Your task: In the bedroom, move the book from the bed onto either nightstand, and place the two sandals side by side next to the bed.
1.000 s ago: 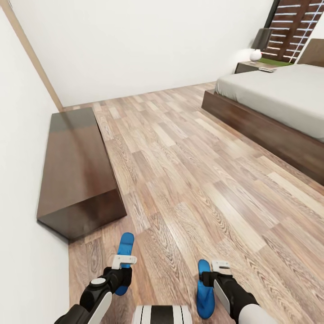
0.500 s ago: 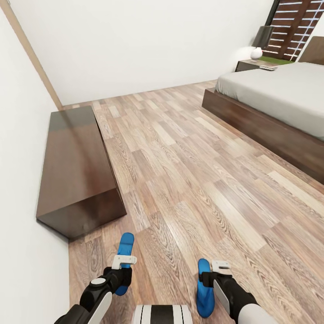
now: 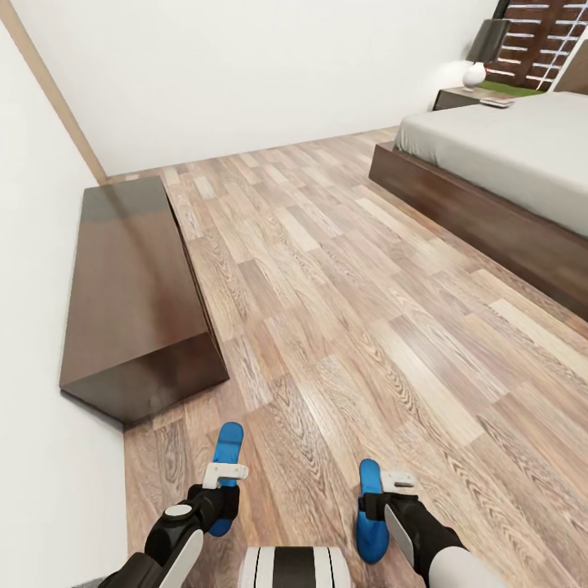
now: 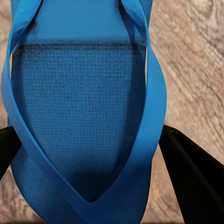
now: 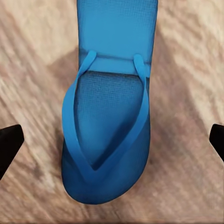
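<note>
Two blue sandals show low in the head view, one at each arm, over a light brown wood-plank floor point(image 3: 343, 278) that runs between white walls. A long low dark bench point(image 3: 135, 302) lies against the wall on the robot's left, and across the room on the right stands the bed point(image 3: 506, 155) with its off-white mattress and dark wood frame, cut off by the picture's edge. Beyond the bed's far corner a nightstand point(image 3: 459, 98) carries a lamp point(image 3: 482, 57) with a white round base and dark shade; a small flat thing point(image 3: 496, 103) lies on it, too small to tell what it is. The left sandal point(image 3: 224, 474) is partly covered by the left gripper point(image 3: 224, 474), whose dark fingers point(image 4: 191, 172) in the left wrist view press against both edges of the sole, clamped on it. The right sandal point(image 3: 370, 510) sits just beside the right gripper point(image 3: 384, 498); in the right wrist view the sandal point(image 5: 109, 116) lies between fingers point(image 5: 9, 142) spread wide at the picture's two edges, well apart from the sole, so this gripper is parted and holds nothing. Whether either sandal touches the floor cannot be told. Both sandals have their long axes running roughly away from the robot, nearly parallel, with the strap of the left sandal point(image 4: 84, 116) meeting in a V at the end nearest the wrist camera.
</note>
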Robot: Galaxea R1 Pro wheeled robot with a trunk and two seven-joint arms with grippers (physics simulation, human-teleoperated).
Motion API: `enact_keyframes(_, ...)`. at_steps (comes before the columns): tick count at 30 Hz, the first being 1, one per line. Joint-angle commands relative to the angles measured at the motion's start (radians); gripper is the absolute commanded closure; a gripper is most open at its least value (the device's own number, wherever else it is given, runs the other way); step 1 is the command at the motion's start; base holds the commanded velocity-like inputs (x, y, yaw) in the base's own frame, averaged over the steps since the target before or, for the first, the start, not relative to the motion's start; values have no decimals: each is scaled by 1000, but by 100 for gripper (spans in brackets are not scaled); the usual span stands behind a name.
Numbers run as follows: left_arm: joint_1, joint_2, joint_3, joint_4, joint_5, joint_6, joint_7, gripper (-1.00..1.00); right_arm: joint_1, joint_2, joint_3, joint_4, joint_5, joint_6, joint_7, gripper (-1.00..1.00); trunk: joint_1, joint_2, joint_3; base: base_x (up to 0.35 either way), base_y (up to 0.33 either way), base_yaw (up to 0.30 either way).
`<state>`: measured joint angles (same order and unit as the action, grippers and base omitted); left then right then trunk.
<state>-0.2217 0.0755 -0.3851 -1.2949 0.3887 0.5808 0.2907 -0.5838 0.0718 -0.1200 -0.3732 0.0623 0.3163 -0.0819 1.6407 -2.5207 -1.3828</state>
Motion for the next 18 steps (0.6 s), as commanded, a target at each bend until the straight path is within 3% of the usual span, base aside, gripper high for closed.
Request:
enact_keyframes(1, -1, 1, -3, -1, 10, 2, 10, 100, -1, 1, -6, -2, 6, 8, 0, -100, 0, -1, -5, 0, 0, 0)
enact_keyframes(4, -1, 1, -3, -1, 10, 2, 10, 100, -1, 1, -6, -2, 6, 12, 0, -100, 2, -1, -16, 0, 0, 0)
enact_keyframes(18, -1, 1, -3, -1, 10, 2, 9, 100, -21, 2, -6, -1, 5, 19, -1, -100, 2, -1, -16, 0, 0, 0)
